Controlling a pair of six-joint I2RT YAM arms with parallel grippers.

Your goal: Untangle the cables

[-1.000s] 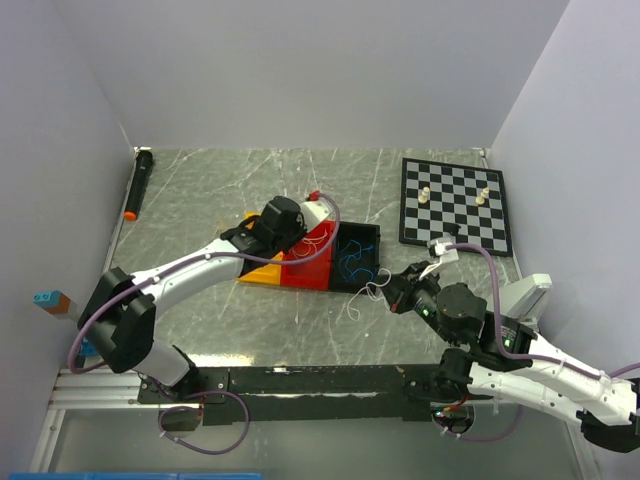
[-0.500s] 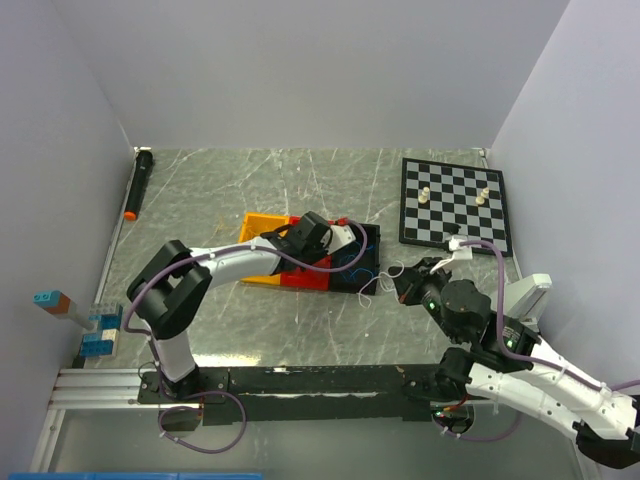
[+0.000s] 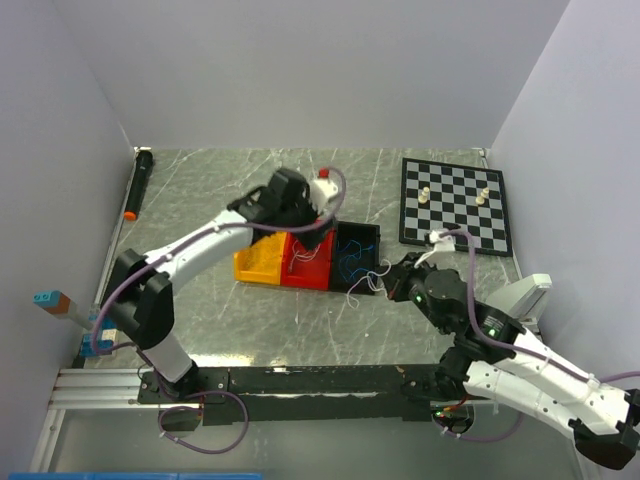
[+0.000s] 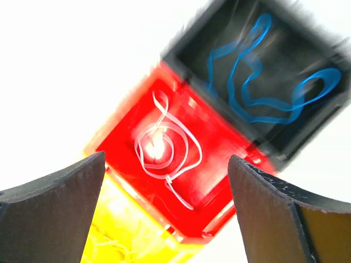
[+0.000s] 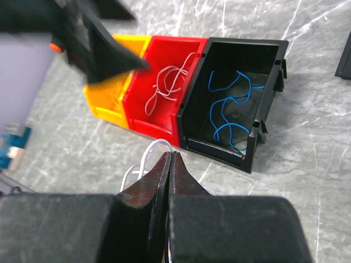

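Top external sits high above and behind the arm bases, which lie at 6 o'clock, and faces down toward 12 over the whole tabletop (image 3: 250, 320). Left wrist hangs close over the red bin (image 4: 205, 129) and black bin (image 4: 285, 66), looking almost straight down between the left end effector (image 4: 165, 161) fingers, blurred. Right wrist sits farther back, looking past the right end effector (image 5: 169, 156) toward 10 o'clock; all three views share those two bins.

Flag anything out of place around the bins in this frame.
A loose white wire hangs in the air outside the bins, just in front of the red bin and black bin; the coiled white wire and blue wire sit inside those. The right gripper, jaws shut, pinches the loose one.
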